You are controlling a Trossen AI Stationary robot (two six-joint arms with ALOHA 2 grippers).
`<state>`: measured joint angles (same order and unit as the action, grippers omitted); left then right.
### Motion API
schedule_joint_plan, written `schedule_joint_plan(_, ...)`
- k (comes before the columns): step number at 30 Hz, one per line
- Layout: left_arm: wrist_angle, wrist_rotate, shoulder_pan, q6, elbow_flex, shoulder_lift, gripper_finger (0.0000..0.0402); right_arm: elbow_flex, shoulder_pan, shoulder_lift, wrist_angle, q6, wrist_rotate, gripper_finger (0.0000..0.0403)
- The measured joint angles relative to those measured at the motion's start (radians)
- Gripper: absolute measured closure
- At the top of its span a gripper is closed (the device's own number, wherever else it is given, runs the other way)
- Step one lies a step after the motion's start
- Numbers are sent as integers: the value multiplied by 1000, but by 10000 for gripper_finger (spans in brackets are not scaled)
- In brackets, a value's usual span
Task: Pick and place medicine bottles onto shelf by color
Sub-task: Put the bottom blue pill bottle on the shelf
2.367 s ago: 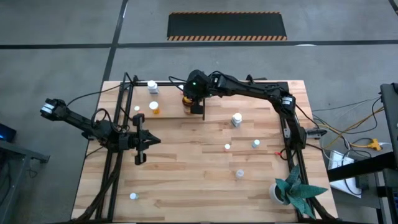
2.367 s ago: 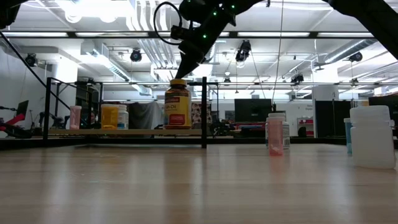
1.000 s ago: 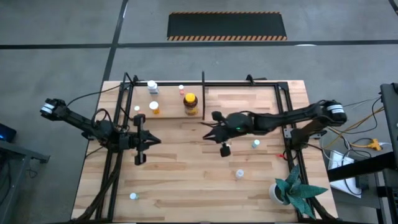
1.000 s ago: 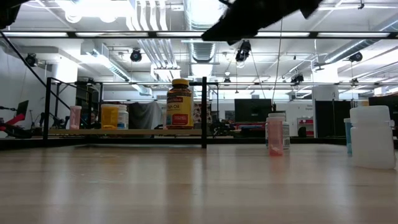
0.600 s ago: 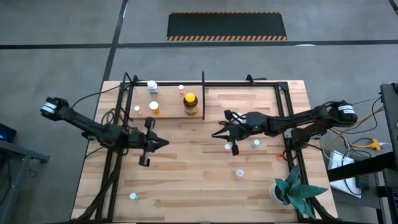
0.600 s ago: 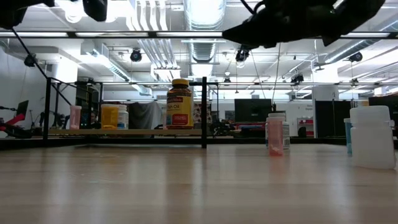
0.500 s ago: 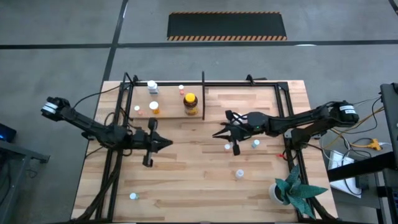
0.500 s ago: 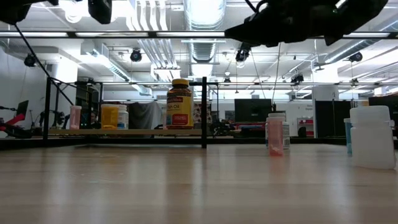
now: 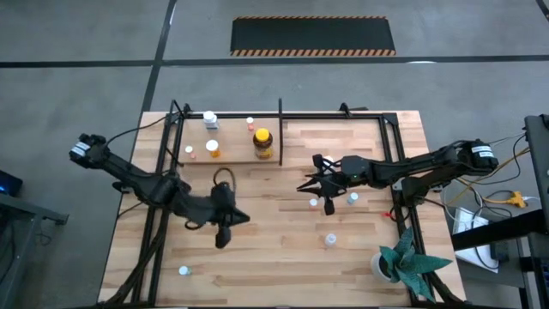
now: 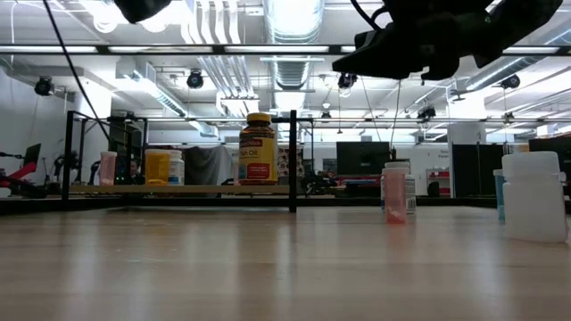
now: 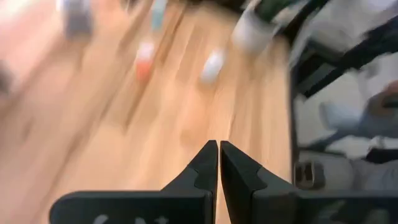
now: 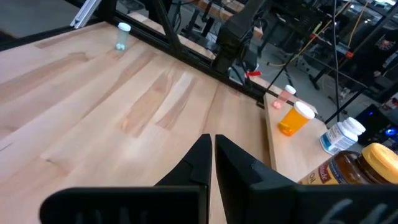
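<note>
— wooden surface [image 9: 257, 249] under a workshop ceiling is seen; where are the medicine bottles found, and why there?

— an amber jar [image 9: 262, 143] with a yellow-orange lid is stood on the shelf [image 9: 280, 115] at the far edge, just beside the black divider post, with an orange bottle [image 9: 213, 150], a white bottle [image 9: 210, 120] and a few smaller ones kept farther along the same side. it is judged that sorting by colour has been begun on that side of the divider, while the other side is seen bare.

— and what is left to be sorted?

— several small bottles are scattered on the open surface: two [image 9: 314, 202] [image 9: 352, 198] close under the right arm, one [image 9: 330, 239] nearer the front, and one [image 9: 183, 270] alone at the front left corner. a potted plant [image 9: 401, 260] at the front right is no part of the sorting.

— how are the jaws held?

— the right gripper [image 9: 302, 186] is carried empty over the middle of the surface, its jaws pressed together. the left gripper [image 9: 243, 218] is reached out over the surface left of centre, jaws likewise closed on nothing, as is plain in its wrist view [image 11: 218, 163].

— what is called for next?

— it is judged that one pair of jaws must be opened before any loose bottle can be taken; the bottles are small and light-looking, so toppling at contact is a risk.
</note>
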<state>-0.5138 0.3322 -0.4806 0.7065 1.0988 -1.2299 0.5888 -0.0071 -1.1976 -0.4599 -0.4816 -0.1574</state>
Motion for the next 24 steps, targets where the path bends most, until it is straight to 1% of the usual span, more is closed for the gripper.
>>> schedule_joint_plan(2, -199, -22, -21, 149, 109, -64, 402, 0, 0, 0, 3, -6, 0, 390)
schedule_joint_plan(3, -289, -54, -29, 222, 164, -97, 402, 0, 0, 0, 7, -7, 0, 390)
schedule_joint_plan(4, -375, -103, -39, 296, 215, -130, 402, 0, 0, 0, 10, -7, 0, 390)
schedule_joint_plan(6, -525, -235, -59, 429, 305, -195, 402, 0, 0, 0, 17, -3, 0, 390)
schedule_joint_plan(8, -626, -359, -89, 519, 373, -257, 402, 0, 0, 0, 26, 7, 0, 390)
schedule_joint_plan(9, -659, -400, -107, 541, 399, -286, 402, 0, 0, 0, 33, 10, 0, 390)
schedule_joint_plan(10, -679, -431, -128, 550, 418, -310, 402, 0, 0, 0, 40, 17, 0, 390)
schedule_joint_plan(11, -688, -439, -149, 560, 432, -331, 402, 0, 0, 0, 44, 20, 0, 390)
schedule_joint_plan(15, -704, -446, -231, 639, 446, -388, 402, -3, 0, -2, 59, 38, 0, 390)
schedule_joint_plan(19, -733, -444, -305, 821, 415, -410, 402, -7, 0, -2, 61, 38, 0, 390)
schedule_joint_plan(22, -704, -440, -366, 893, 387, -420, 400, -8, 0, -2, 61, 38, -1, 390)
schedule_joint_plan(24, -677, -447, -398, 931, 364, -423, 392, -8, 0, -2, 61, 38, -4, 390)
